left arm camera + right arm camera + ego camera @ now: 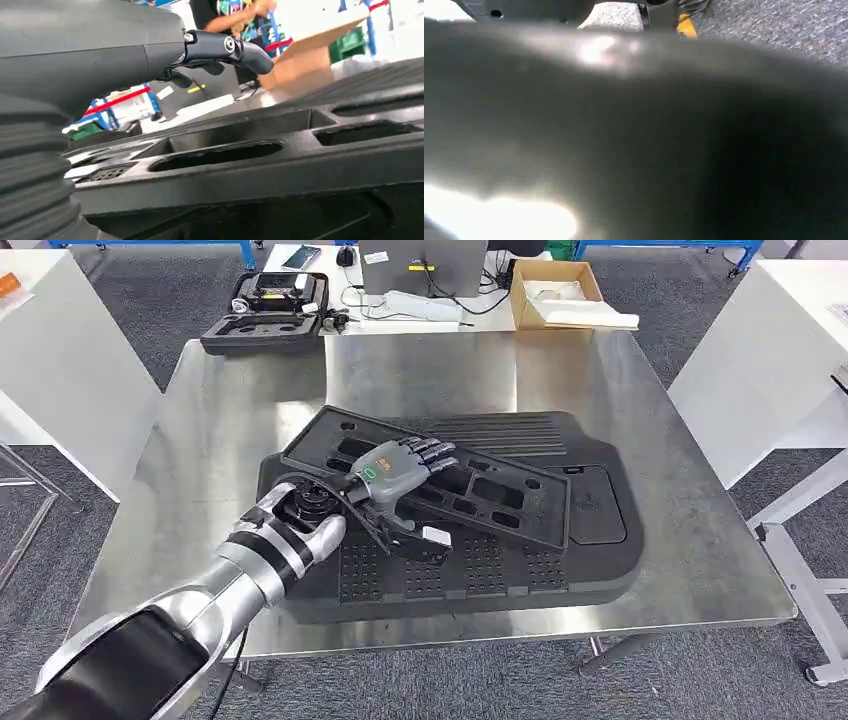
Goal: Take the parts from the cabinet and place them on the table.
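On the steel table (pixel 200 420), left hand (pixel 400 475) hovers spread just above a slotted panel (pixel 500 502) — stiff, light; grip its six-o'clock rim.

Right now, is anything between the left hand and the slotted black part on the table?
Nothing visible: the left hand already hovers just above the slotted black part, which lies atop the larger black part.

The left arm (pixel 200 605) is showing polished silver shells banded with black rings, widening into a black upper section. Its left hand (pixel 395 472) is wearing a grey back plate with a small green and orange marking, dark fingers (pixel 432 451), and a ribbed grey cover (pixel 30 165).
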Robot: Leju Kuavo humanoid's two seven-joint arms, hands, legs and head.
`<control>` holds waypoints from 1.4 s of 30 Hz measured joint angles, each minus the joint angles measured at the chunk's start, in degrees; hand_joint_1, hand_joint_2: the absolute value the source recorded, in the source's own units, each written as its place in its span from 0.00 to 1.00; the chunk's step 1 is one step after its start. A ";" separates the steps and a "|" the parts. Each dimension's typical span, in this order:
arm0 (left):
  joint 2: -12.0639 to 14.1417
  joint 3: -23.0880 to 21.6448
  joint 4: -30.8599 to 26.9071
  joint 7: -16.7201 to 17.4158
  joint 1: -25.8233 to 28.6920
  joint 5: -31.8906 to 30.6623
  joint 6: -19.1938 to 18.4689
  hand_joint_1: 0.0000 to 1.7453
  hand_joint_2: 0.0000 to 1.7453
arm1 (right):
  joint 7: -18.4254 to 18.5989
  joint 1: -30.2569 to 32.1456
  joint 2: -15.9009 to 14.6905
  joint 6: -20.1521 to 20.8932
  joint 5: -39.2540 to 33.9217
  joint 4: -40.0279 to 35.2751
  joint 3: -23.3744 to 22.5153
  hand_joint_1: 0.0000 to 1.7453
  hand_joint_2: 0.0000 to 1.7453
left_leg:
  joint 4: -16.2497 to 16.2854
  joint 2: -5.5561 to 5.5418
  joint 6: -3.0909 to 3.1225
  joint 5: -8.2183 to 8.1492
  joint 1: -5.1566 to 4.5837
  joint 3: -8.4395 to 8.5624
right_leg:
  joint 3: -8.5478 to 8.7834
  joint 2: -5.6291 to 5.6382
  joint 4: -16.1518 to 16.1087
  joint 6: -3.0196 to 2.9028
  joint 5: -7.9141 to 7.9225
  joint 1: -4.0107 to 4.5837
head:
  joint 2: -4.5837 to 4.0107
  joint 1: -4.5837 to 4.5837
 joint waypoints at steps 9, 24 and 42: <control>3.82 0.00 -6.07 -0.52 2.13 2.99 -0.77 0.00 0.00 | -0.52 0.01 0.00 0.02 0.52 -0.02 -1.25 0.00 0.00 | 0.03 -0.01 0.01 -0.04 -0.03 -0.04 | 0.03 0.00 -0.03 0.01 0.01 -0.02 | 0.00 0.00; 6.18 -0.13 -9.96 0.35 3.83 4.94 -1.71 0.00 0.00 | -0.55 0.14 -0.15 0.00 1.64 -0.09 -3.21 0.00 0.00 | -1.15 0.20 1.52 0.75 0.32 0.33 | -9.51 -0.06 17.88 1.25 -6.49 -1.04 | 0.00 0.46; 7.23 -0.50 -11.08 0.40 4.38 5.83 -1.68 0.00 0.00 | -0.59 0.02 -0.22 0.02 1.99 -0.15 -3.74 0.00 0.00 | 4.74 0.24 -1.54 -4.79 0.85 2.55 | -4.97 -0.02 1.94 -0.57 3.46 -0.89 | 0.00 0.09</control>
